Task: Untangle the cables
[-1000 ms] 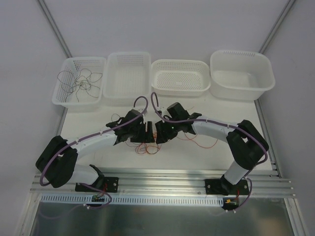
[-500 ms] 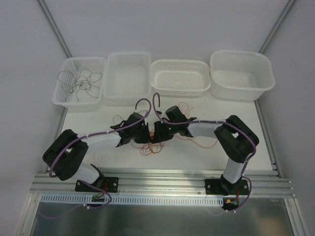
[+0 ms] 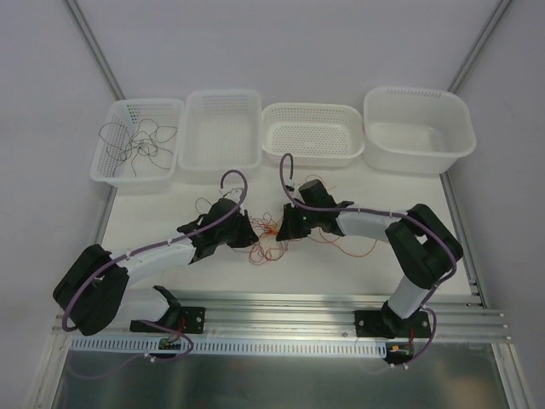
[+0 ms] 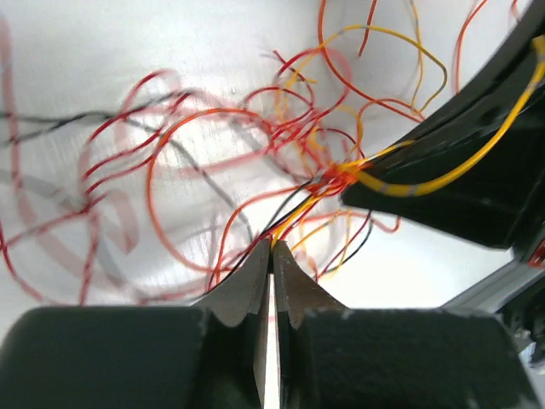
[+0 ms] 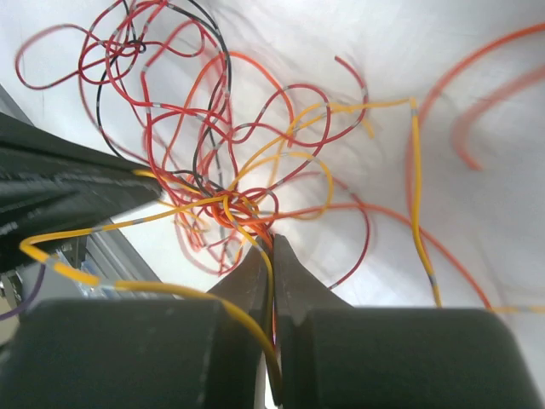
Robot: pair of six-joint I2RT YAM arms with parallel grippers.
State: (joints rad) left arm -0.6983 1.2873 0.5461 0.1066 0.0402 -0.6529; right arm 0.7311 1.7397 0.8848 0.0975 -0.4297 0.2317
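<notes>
Pincers (image 4: 272,245) (image 5: 272,241) now newly tight on cables (image 4: 341,175)

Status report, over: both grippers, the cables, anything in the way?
Left gripper shut on the cables. Right gripper shut on them too. Cables knotted between the two. Nothing in the way seen.

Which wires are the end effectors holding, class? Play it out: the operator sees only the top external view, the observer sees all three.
Observer: The left end effector is shut on the cables: dark, orange-yellow and red strands meet at its tips.
Operator: And the right?
Observer: The right end effector is shut on strands at the edge of the knot.
Operator: Anything snagged?
Observer: An orange-yellow strand from the knot lies across the right end effector's black body.
</notes>
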